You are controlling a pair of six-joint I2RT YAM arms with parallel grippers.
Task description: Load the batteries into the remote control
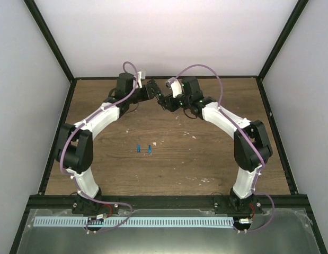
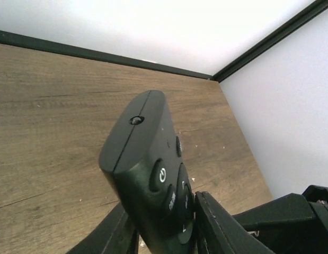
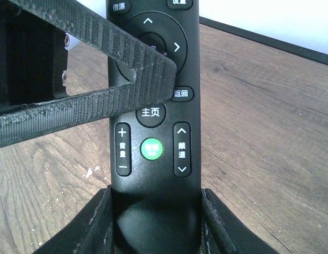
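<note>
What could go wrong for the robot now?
The left gripper and right gripper both hold the remote above the table; if one lets go carelessly, it might tip or drop. The batteries are small and round, so they could roll when grabbed.

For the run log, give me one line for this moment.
remote gripped by left pincer and right pincer | batteries both lying on table | loading not started

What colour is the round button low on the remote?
The round button on the remote control is green, clearest in the right wrist view.
</note>
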